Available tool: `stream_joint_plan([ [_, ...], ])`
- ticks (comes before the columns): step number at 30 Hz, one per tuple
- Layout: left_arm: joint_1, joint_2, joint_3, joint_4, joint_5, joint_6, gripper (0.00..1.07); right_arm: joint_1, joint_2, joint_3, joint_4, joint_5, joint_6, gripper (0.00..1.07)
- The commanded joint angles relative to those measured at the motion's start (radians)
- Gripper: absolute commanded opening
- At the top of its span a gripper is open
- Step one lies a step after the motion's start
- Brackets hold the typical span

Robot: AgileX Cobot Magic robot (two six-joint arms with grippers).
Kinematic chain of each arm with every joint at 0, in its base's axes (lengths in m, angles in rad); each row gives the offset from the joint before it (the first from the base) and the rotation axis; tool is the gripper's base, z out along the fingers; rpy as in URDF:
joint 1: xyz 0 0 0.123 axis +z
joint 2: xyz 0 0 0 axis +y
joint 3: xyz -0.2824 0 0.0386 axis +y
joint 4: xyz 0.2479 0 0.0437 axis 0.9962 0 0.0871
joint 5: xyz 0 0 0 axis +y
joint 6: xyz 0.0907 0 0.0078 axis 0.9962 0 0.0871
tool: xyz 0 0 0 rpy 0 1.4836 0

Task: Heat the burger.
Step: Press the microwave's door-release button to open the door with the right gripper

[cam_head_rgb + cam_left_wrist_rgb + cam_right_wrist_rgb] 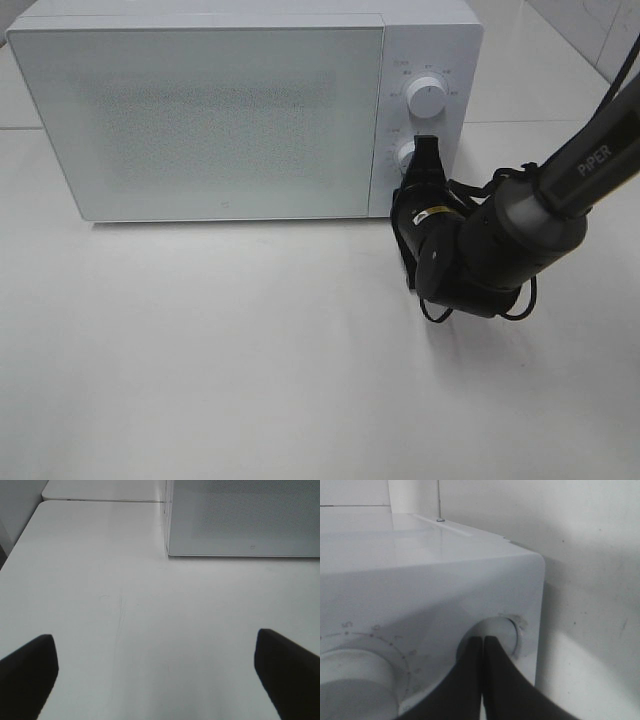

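The burger is out of view. A white microwave (pixel 230 110) stands at the back of the table with its frosted door (pixel 200 120) closed. My right gripper (pixel 424 147) is shut, and its joined fingertips rest against the lower knob (pixel 405 156) of the control panel. In the right wrist view the shut right gripper (pixel 483 639) touches that knob (pixel 500 630), with nothing between the fingers. The upper knob (pixel 428 98) is untouched. My left gripper (pixel 155 680) is open over bare table in front of the microwave's left corner, and it holds nothing.
The white table (pixel 250 360) stretches in front of the microwave. The right arm (pixel 530 220) reaches in from the right edge. A second dial (pixel 350 680) with printed marks shows beside the touched knob. A tiled wall stands behind.
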Motion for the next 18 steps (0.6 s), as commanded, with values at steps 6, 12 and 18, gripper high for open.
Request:
stream_joint_plan([
  [6,0.005,-0.019,0.002,-0.004,-0.011,-0.004,1.00,-0.009,0.044,-0.100,-0.014,-0.169,-0.024,0.00],
  [12,0.005,-0.019,0.002,-0.004,-0.011,-0.004,1.00,-0.009,0.060,-0.120,0.008,-0.212,-0.029,0.00],
  [18,0.005,-0.019,0.002,-0.004,-0.011,-0.004,1.00,-0.021,0.083,-0.156,0.004,-0.189,-0.044,0.00],
])
